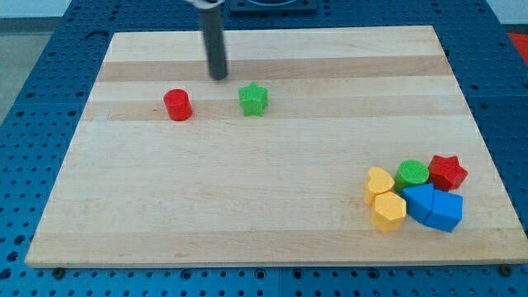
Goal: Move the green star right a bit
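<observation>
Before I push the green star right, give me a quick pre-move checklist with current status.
1. Green star in view, unobstructed: ok.
2. My tip on the star's left side: partly ok; it sits to the upper left, apart from the star, not level with it.
3. Tip touching the star: not ok, a gap shows.
4. Path to the star's right free of blocks: ok.
5. Red cylinder out of the push line: ok, it lies left of the tip.
6. Cluster at the view's bottom right, including the red star, far from the push: ok.
</observation>
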Available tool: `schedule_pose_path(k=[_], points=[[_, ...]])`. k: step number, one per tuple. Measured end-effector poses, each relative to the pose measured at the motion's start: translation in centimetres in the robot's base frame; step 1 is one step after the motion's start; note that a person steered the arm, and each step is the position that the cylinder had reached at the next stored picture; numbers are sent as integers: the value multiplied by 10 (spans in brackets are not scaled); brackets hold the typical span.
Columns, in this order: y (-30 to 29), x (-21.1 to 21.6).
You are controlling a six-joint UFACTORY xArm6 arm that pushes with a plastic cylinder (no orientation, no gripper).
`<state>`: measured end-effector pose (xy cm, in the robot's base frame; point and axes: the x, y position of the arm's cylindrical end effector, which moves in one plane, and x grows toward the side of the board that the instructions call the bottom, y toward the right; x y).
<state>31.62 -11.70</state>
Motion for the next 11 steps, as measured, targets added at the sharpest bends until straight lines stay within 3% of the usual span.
schedule_pose_path(k=[1,3,5,6,8,11], points=[[-20,17],[-2,35],[103,75],[133,76],[100,27],[222,50]])
